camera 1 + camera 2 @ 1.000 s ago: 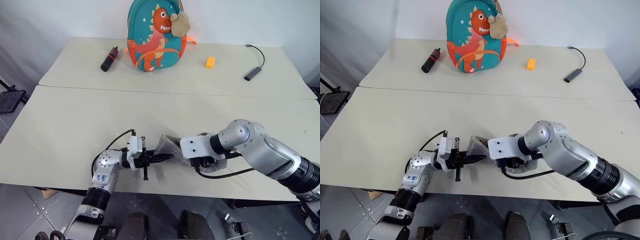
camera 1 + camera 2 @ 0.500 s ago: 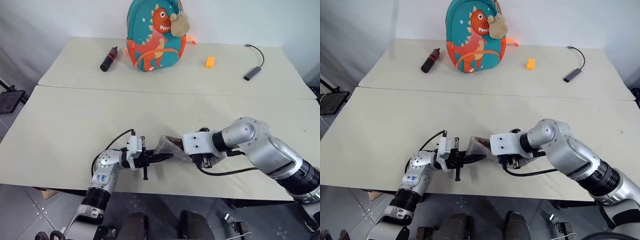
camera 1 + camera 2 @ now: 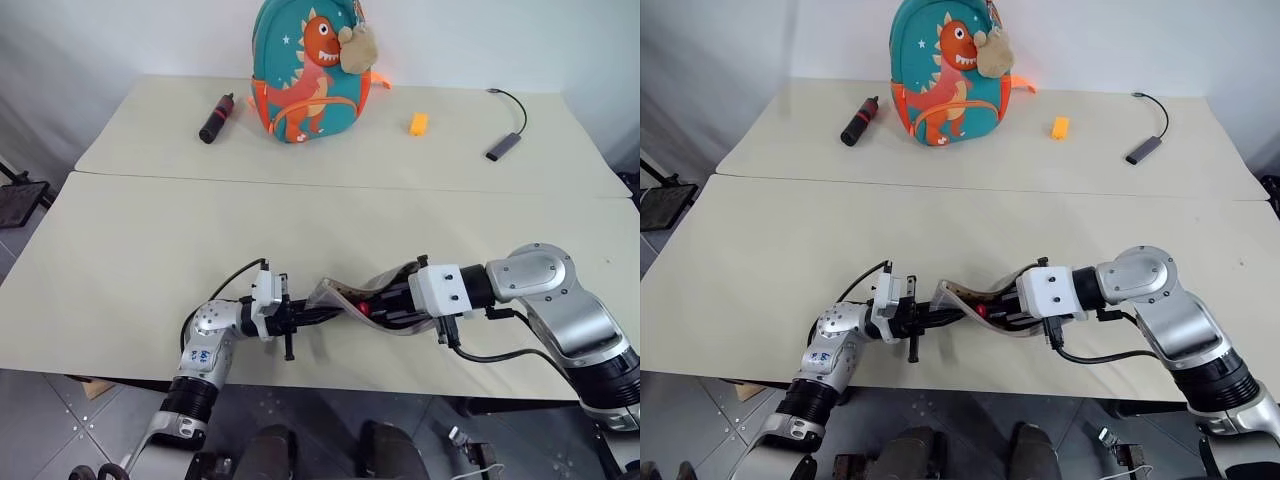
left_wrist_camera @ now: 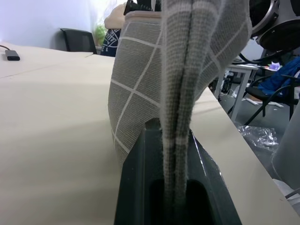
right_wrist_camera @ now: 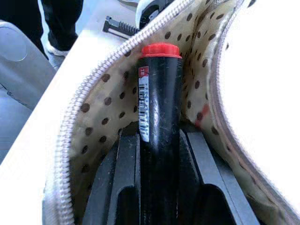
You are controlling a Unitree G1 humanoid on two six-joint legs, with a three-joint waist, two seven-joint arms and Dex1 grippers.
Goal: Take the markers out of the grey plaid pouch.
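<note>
Though barcoded, the red-capped marker [image 5: 161, 117] bears a white label [image 5: 144, 105] too small to read.

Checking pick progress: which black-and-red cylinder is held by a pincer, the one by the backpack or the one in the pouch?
The red-capped marker inside the pouch, between the right pincer fingers; the thicker cylinder lies untouched.

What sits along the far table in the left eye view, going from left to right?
Black-and-red cylinder → teal dinosaur backpack → small orange block → grey adapter with its black cable.
</note>
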